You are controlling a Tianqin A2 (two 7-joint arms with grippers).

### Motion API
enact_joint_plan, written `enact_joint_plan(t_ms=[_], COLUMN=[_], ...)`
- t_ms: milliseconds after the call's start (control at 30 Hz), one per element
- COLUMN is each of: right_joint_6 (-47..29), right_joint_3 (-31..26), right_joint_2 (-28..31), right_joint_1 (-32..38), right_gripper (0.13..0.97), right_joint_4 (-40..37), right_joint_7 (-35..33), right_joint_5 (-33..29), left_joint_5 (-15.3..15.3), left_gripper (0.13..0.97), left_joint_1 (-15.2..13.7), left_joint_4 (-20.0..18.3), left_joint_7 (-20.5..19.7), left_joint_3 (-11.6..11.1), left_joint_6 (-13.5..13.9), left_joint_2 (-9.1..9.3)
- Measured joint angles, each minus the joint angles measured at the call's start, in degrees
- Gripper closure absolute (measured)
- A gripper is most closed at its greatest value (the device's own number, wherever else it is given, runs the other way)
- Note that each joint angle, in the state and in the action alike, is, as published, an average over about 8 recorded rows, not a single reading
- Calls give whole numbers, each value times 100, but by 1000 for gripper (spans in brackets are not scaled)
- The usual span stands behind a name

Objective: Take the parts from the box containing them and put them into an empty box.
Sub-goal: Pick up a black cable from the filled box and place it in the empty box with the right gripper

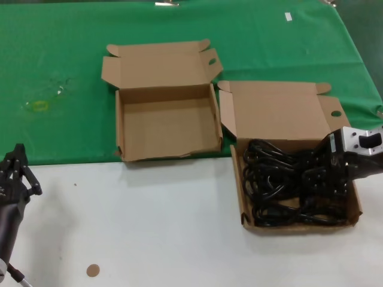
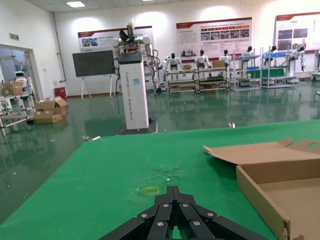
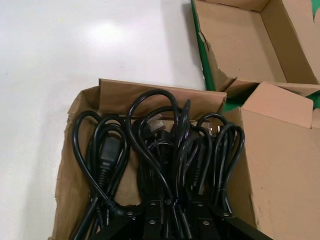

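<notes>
The black power cords [image 1: 281, 185] lie in a tangled heap in the right cardboard box [image 1: 240, 197], whose open lid has a round hole. My right gripper [image 1: 317, 173] is down in that box among the cords. In the right wrist view its fingers [image 3: 150, 215] are closed round a bundle of cords [image 3: 165, 150] running between them. The empty box [image 1: 167, 128], with an oval hole in its lid, stands open to the left on the green cloth; it also shows in the right wrist view [image 3: 240, 45]. My left gripper [image 1: 15, 158] is shut and empty at the table's front left [image 2: 173, 189].
A green cloth [image 1: 60, 60] covers the far half of the table; the near half is white [image 1: 149, 227]. A small brown disc [image 1: 92, 270] lies near the front edge. A yellowish mark [image 1: 39, 106] is on the cloth at the left.
</notes>
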Motion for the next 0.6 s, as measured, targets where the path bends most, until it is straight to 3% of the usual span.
enact_joint_plan(t_ms=[600], right_joint_6=[-386], right_joint_3=[25], right_joint_2=[-55], right_joint_1=[537], right_gripper=[877], right_joint_4=[-18], right_joint_7=[64], right_joint_5=[-32], left_joint_5=[0], left_gripper=[953], left_joint_1=[0], left_joint_4=[0], left_joint_7=[0], left_joint_3=[0], left_joint_6=[0], left_joint_2=[0])
